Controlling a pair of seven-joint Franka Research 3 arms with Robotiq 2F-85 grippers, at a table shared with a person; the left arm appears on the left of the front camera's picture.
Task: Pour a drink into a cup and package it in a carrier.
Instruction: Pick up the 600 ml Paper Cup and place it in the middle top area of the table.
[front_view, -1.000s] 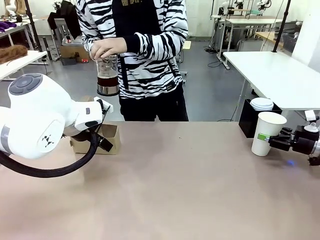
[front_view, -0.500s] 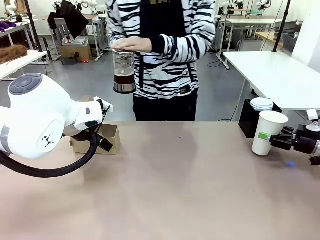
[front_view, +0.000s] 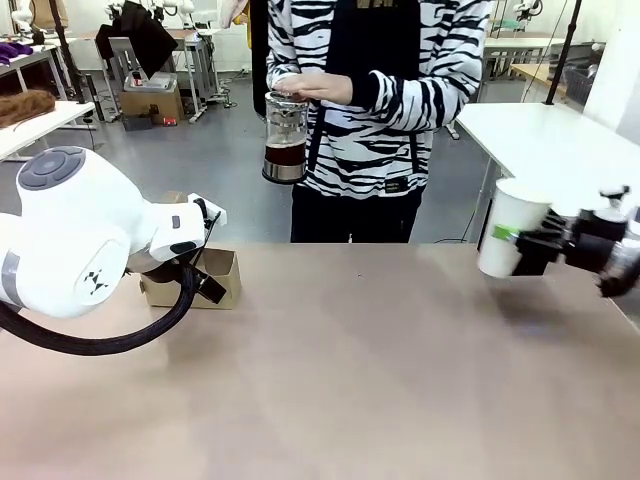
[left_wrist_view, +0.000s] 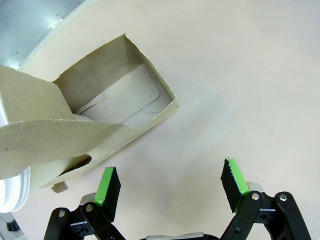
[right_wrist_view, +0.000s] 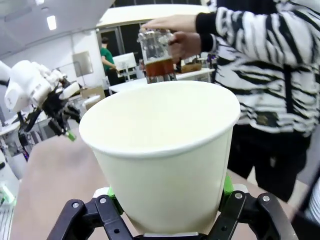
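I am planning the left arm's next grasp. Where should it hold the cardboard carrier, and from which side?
Probably the upright handle tab of the carrier, taken from above: it is a thin flat sheet rising over the low box walls, so the open jaws of the left gripper can close across its faces.

Looks like a robotics lab to me: bare grey floor (front_view: 200, 200), long white worktops (front_view: 560, 140) and black tripod poles (front_view: 64, 50) behind the person in the striped top (front_view: 400, 120).
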